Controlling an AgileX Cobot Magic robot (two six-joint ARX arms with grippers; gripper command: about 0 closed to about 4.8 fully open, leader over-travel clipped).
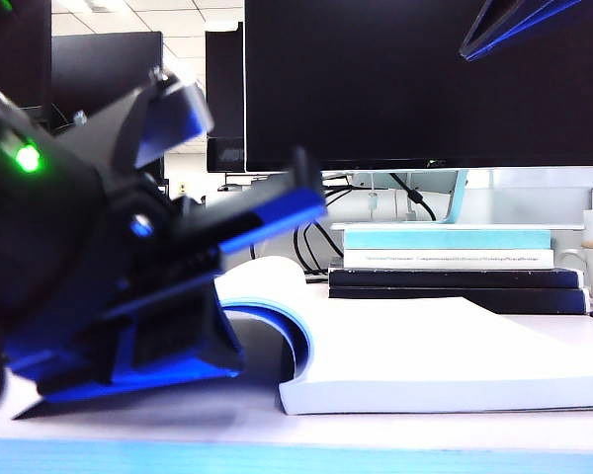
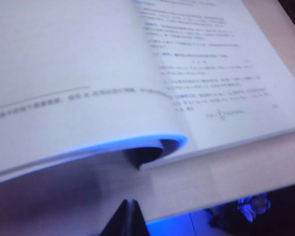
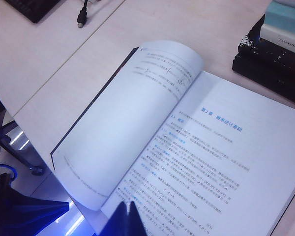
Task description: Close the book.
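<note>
The book [image 1: 425, 346] lies wide open on the table [image 1: 178, 425], right in front of the stack of books [image 1: 455, 267], its white printed pages facing up. Nothing is closed yet; the whole job is ahead, as far as these views go.

Look at the left side of the book: its thinner bundle of pages [image 2: 78, 98] arches up off the table, curling over with a dark gap underneath where the cover [image 3: 96, 103] shows as a thin dark edge. That raised curl looks like the obvious place to get under.

The left gripper [image 2: 131, 216] sits low at the table surface just beside that arched edge, fingers pressed together into one closed point, gripping nothing. In the exterior view its arm fills the space beside the book, apart from the pages.

The right gripper [image 3: 126, 219] hangs well above the book, looking down on the open spread, and its fingers too meet in a closed tip with nothing between them.

My read: the arched pages have to be lifted and swung over onto the flat half nearest the stack.
</note>
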